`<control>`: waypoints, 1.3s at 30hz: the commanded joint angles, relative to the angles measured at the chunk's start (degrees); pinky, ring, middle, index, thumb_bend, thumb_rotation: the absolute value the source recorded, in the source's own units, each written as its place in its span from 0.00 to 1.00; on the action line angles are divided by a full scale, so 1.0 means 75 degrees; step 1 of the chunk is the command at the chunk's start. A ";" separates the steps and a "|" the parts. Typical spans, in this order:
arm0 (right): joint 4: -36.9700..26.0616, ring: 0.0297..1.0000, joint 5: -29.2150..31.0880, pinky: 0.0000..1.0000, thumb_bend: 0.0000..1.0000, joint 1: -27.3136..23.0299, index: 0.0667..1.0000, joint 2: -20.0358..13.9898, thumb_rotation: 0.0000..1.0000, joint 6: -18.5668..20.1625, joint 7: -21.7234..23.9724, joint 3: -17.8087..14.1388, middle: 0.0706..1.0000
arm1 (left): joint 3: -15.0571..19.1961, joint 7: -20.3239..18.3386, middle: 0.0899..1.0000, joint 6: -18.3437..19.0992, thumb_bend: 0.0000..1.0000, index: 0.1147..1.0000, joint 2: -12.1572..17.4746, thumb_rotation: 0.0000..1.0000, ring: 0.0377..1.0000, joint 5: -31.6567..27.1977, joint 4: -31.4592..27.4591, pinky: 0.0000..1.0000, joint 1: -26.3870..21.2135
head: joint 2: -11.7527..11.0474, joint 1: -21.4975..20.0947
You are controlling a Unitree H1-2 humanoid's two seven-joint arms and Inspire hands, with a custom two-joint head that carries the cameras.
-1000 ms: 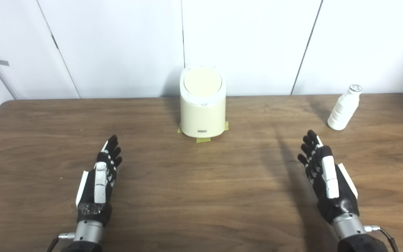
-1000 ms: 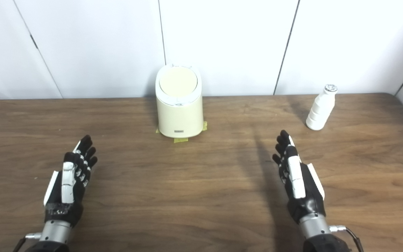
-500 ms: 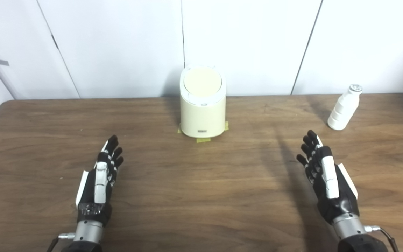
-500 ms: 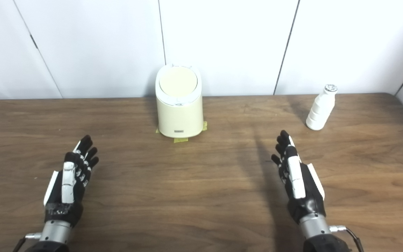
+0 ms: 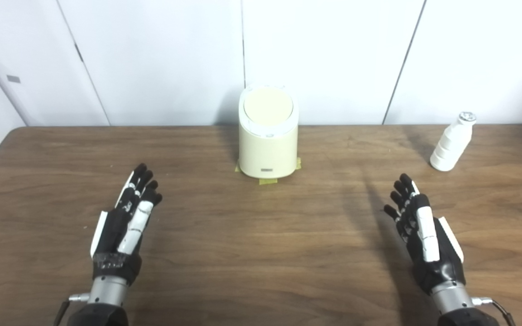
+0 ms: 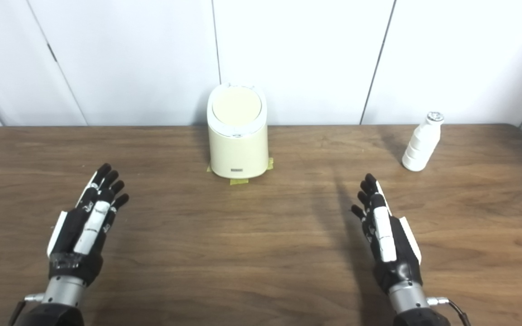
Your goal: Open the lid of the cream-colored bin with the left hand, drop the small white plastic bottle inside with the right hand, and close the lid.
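two black-and-white robot hands hover over a dark brown wooden table, one at each side, both empty. the left hand sits low on the left, its fingers stretched out and slightly spread, holding nothing, pointing up the table and leaning a little toward the middle. it is well apart from everything else.

at the centre, near the table's far edge, stands the cream-colored plastic bin with rounded sides. its round lid lies flat and shut on top. small pieces of yellow tape mark the table at its base. behind it runs a white panelled wall.

the right hand sits low on the right, edge-on to the camera, fingers extended and apart, gripping nothing.

furthest right, near the far edge, the small white plastic bottle with a ribbed body and silvery cap stands upright on the table, beyond the right hand and clear of it, well apart from the bin.
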 commanded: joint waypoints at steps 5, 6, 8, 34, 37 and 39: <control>0.0091 0.98 -0.0039 0.91 0.55 0.0390 1.00 -0.0133 1.00 -0.0575 0.0070 0.0000 0.98 | -0.0123 0.0281 0.93 0.0481 0.62 0.95 0.0155 0.48 0.92 0.0637 -0.0315 0.87 -0.0816 | -0.0178 0.0094; 0.0100 0.98 -0.0105 0.90 0.55 0.0401 1.00 -0.0137 1.00 -0.0560 0.0043 0.0006 0.98 | -0.0160 0.0308 0.93 0.0550 0.62 0.95 0.0157 0.47 0.91 0.0717 -0.0304 0.87 -0.0945 | -0.0213 0.0101; 0.0130 0.97 -0.0126 0.88 0.55 0.0404 1.00 -0.0135 1.00 -0.0565 0.0045 0.0002 0.97 | -0.0240 0.0336 0.93 0.0741 0.63 0.96 0.0169 0.45 0.90 0.0886 -0.0314 0.87 -0.1185 | -0.0262 0.0107; 0.0526 0.96 -0.0343 0.87 0.53 0.0271 1.00 -0.0044 1.00 -0.0815 -0.0040 0.0053 0.96 | -0.1194 -0.0377 0.92 0.1999 0.76 0.93 0.0263 0.43 0.91 0.3793 0.1317 0.88 -0.4299 | -0.0647 0.0031; 0.0615 0.96 -0.0480 0.86 0.53 0.0267 1.00 -0.0049 1.00 -0.0943 -0.0071 0.0104 0.95 | -0.1152 -0.0646 0.92 0.1999 0.77 0.93 0.0163 0.41 0.90 0.4287 0.1694 0.85 -0.4690 | -0.0709 0.0006; 0.0656 0.96 -0.0501 0.86 0.53 0.0273 1.00 -0.0024 1.00 -0.1002 -0.0086 0.0121 0.95 | -0.1191 -0.0809 0.91 0.1999 0.76 0.93 0.0154 0.43 0.89 0.4605 0.1916 0.82 -0.4931 | -0.0761 -0.0010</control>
